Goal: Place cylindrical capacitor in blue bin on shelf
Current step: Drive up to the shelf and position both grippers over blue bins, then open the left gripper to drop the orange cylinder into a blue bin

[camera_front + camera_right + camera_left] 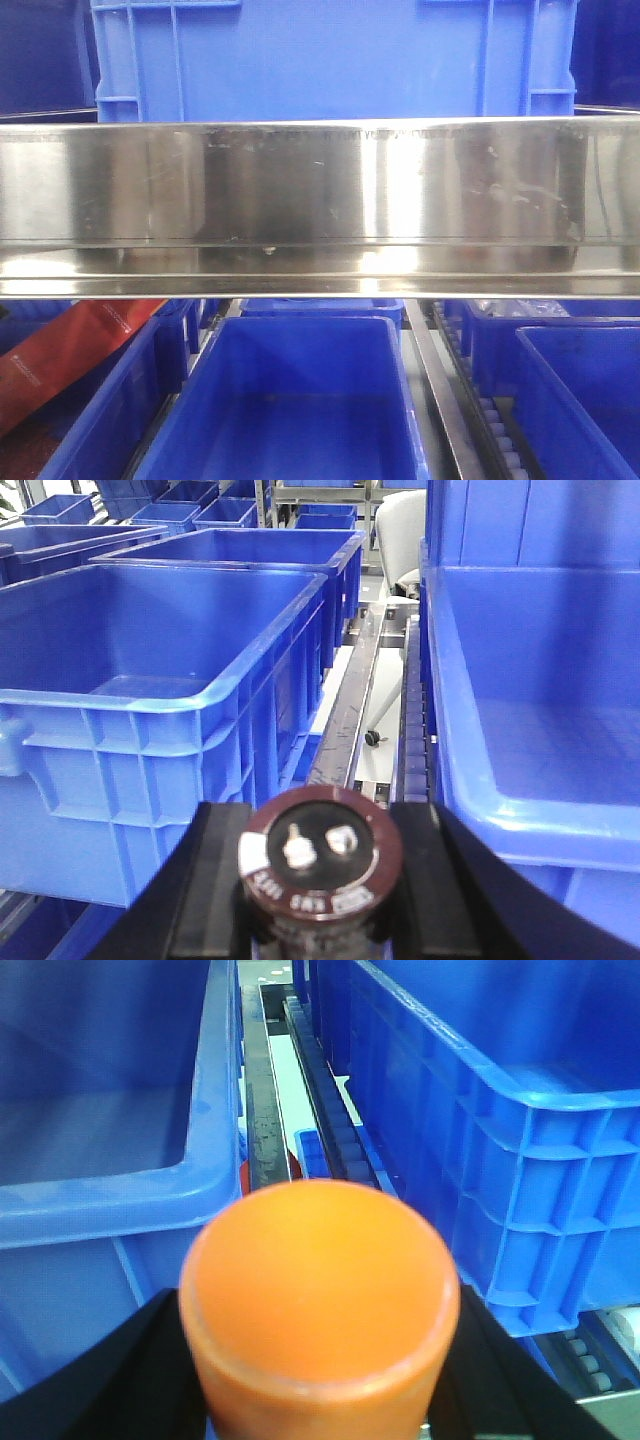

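My right gripper (320, 878) is shut on the cylindrical capacitor (318, 850). It is a dark cylinder seen end-on, with a brown top ring and two silvery terminals, gripped between black fingers (215, 880). It hangs over the gap between a blue bin (150, 650) on the left and a blue bin (540, 680) on the right. My left gripper (320, 1370) is shut on an orange cylinder (320, 1280), with black fingers (110, 1380) on both sides. The shelf's shiny steel front rail (320, 200) spans the front view. Neither gripper shows in the front view.
A large blue crate (330, 60) stands on the upper level. Below the rail are an open blue bin (300, 400), a bin holding a red packet (70, 350) and more bins at right. Roller tracks (410, 730) (330, 1110) run between bins.
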Controlling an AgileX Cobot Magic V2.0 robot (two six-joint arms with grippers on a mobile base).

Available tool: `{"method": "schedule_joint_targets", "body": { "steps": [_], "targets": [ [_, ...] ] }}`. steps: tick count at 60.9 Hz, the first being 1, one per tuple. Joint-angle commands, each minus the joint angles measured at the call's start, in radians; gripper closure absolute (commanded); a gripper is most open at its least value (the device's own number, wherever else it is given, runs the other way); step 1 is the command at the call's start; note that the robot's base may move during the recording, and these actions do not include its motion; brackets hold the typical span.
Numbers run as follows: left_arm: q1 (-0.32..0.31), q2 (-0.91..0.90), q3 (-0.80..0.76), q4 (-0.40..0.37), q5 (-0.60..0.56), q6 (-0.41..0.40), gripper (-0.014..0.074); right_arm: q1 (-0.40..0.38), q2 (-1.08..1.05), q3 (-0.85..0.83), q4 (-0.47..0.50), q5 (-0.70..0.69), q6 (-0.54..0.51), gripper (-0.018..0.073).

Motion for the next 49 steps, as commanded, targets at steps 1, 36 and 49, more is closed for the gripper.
{"method": "schedule_joint_targets", "body": {
  "steps": [1, 36, 49],
  "targets": [
    [-0.006, -0.004, 0.001, -0.005, -0.027, 0.001, 0.0707, 0.001, -0.006, -0.002, -0.003, -0.022, 0.002, 0.0708],
    [-0.006, -0.004, 0.001, -0.005, -0.027, 0.001, 0.0707, 0.001, -0.006, -0.002, -0.003, -0.022, 0.002, 0.0708],
    [-0.006, -0.004, 0.001, -0.005, -0.027, 0.001, 0.0707, 0.001, -0.006, -0.002, -0.003, -0.022, 0.002, 0.0708]
  ]
}}
